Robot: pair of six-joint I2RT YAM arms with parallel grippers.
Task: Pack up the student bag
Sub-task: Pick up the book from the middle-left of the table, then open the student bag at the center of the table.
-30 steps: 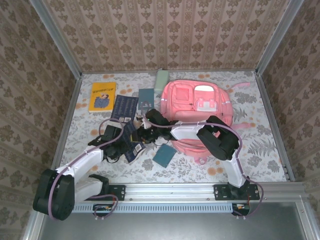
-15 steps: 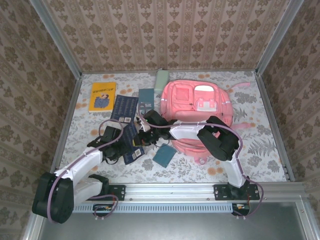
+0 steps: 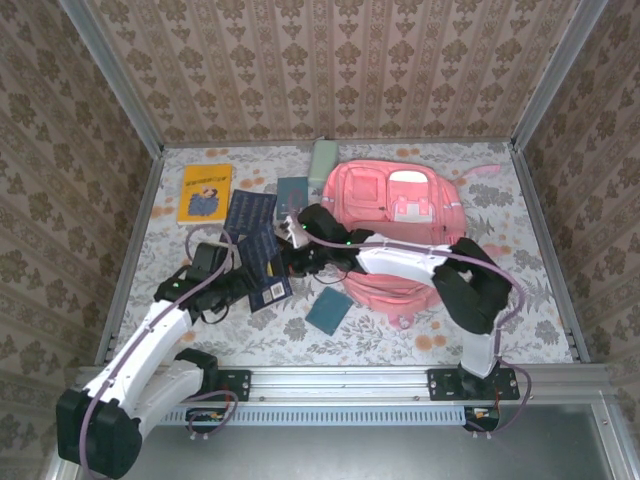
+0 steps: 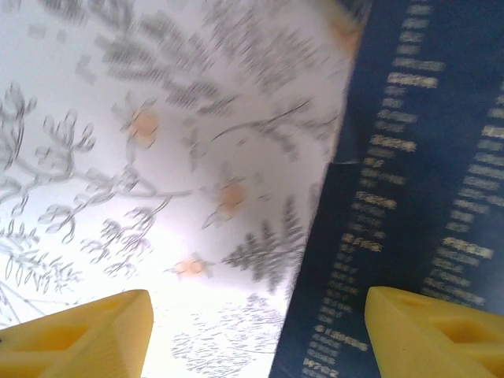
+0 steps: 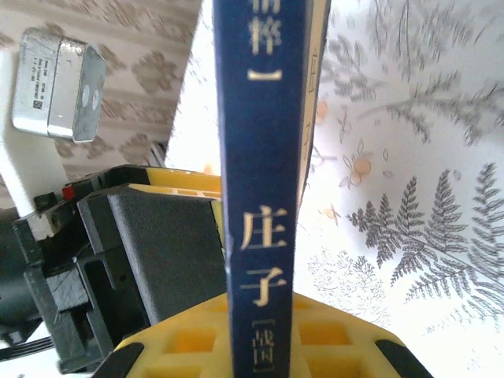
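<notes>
The bag (image 3: 395, 215) lies back right on the table (image 3: 500, 300). A case (image 3: 323, 158) sits by its back left corner. A first book (image 3: 292, 192) lies just left of the bag, a second book (image 3: 250, 213) farther left, and a third book (image 3: 205, 192) beside that. A notebook (image 3: 329, 311) lies before the bag. The right gripper (image 5: 260, 346) clamps a fourth book (image 5: 260, 157), and the left gripper (image 4: 258, 315) hangs over its edge.

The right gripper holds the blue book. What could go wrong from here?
1. The right gripper pinches the book only by its spine side, so it may tilt or slip.
2. The open left gripper sits close beside the book; lifting it toward the bag might knock them together.
</notes>
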